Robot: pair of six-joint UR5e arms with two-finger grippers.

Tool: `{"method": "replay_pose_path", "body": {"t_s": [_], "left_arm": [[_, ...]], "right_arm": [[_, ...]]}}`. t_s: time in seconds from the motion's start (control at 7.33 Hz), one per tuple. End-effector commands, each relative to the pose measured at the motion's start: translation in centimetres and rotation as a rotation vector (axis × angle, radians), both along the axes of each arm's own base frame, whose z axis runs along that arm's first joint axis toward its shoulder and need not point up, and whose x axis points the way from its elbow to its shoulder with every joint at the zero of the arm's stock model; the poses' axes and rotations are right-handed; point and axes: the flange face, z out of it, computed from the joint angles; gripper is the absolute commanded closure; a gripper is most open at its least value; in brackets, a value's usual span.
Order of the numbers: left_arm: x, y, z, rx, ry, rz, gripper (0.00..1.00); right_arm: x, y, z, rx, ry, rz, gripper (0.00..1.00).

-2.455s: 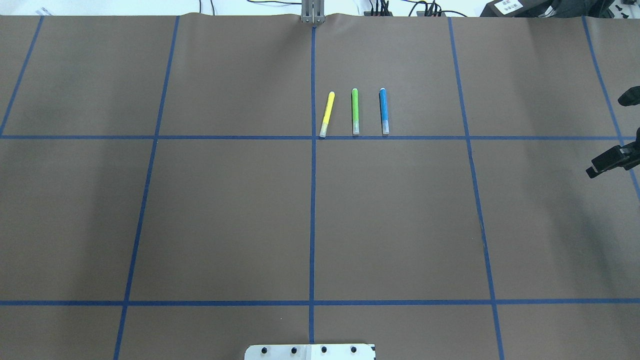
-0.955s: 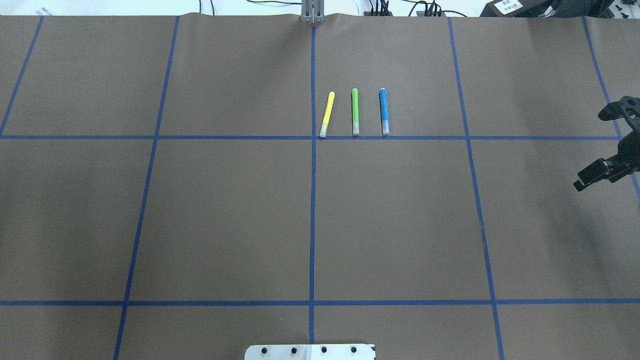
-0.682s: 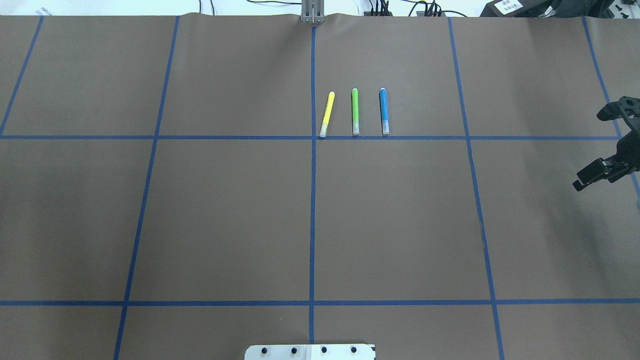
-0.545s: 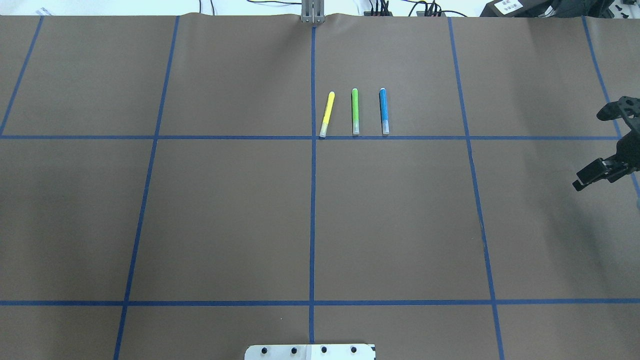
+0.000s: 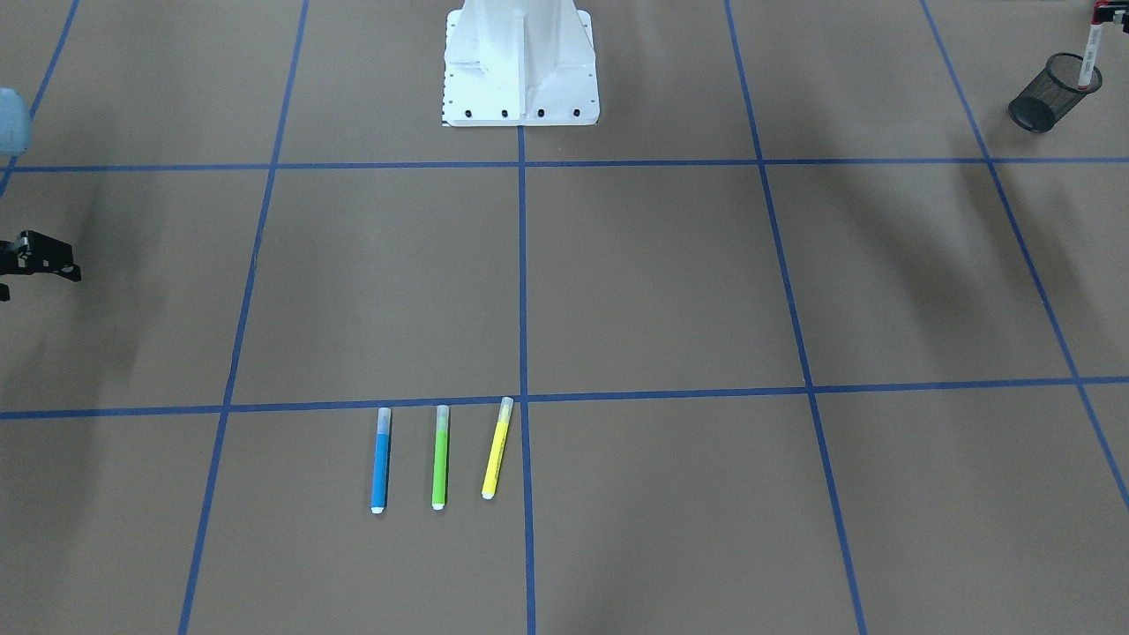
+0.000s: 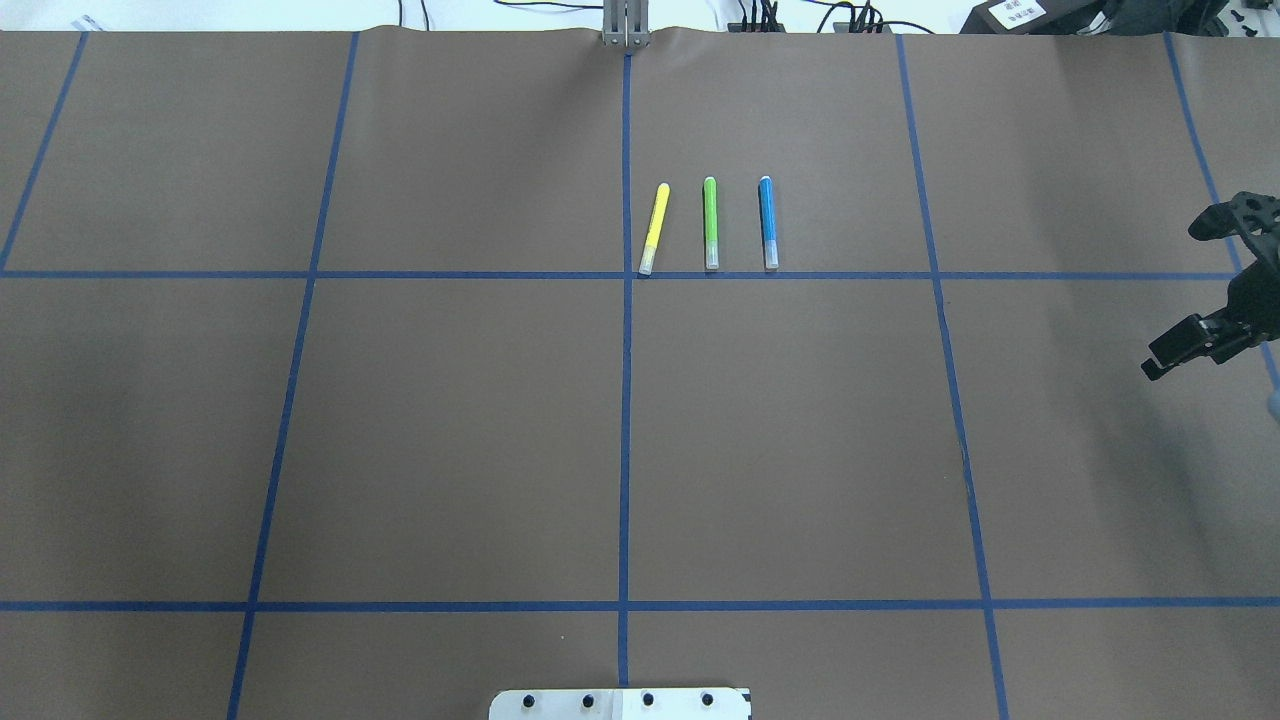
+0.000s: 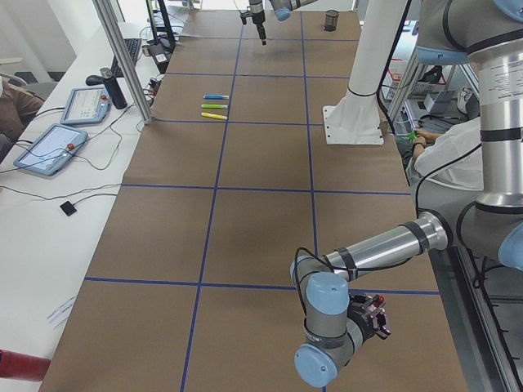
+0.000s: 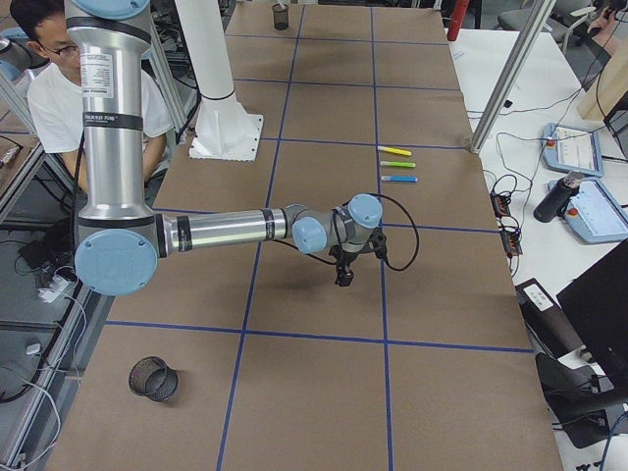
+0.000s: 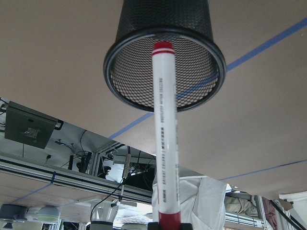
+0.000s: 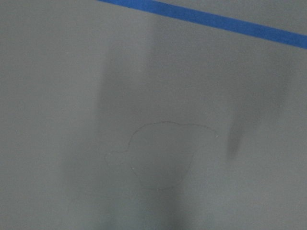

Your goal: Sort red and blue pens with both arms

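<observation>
The red pen [image 9: 163, 139], white-barrelled with red ends, hangs upright over a black mesh cup [image 9: 120, 62], with my left gripper [image 9: 168, 225] shut on its top end. In the front-facing view that red pen [image 5: 1088, 57] and the cup [image 5: 1045, 110] sit at the top right. The blue pen [image 6: 768, 222] lies on the brown table beside two other markers. Far to its right, my right gripper [image 6: 1170, 295] hovers open and holds nothing; the right wrist view shows only bare table.
A green marker [image 6: 710, 222] and a yellow marker [image 6: 653, 228] lie left of the blue pen. The white pedestal [image 5: 520, 66] stands at the robot's edge. Another mesh cup [image 8: 152, 379] stands at the right end. A seated person [image 8: 59, 88] is behind the robot.
My right gripper has come further into the overhead view, moving left by a small amount and slightly down. The three markers on the table have not moved.
</observation>
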Motion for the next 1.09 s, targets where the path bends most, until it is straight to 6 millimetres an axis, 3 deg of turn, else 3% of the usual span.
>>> {"method": "replay_pose_path", "body": {"t_s": [0.0, 0.27, 0.55, 0.95], "left_arm": [[0.1, 0.1, 1.1, 0.008, -0.004, -0.014, 0.01], [0.2, -0.2, 0.9, 0.010, -0.006, -0.025, 0.00], [-0.2, -2.1, -0.5, 0.031, -0.002, -0.023, 0.00], [-0.4, -8.3, -7.7, 0.270, -0.025, -0.131, 0.00]], "right_arm": [[-0.1, -0.2, -0.1, 0.001, -0.001, -0.001, 0.00], [-0.1, -0.2, -0.2, 0.003, -0.001, -0.001, 0.00], [-0.3, -0.6, -1.1, 0.010, -0.007, 0.007, 0.00], [-1.4, -1.7, -4.3, -0.002, -0.014, 0.068, 0.00]]}}
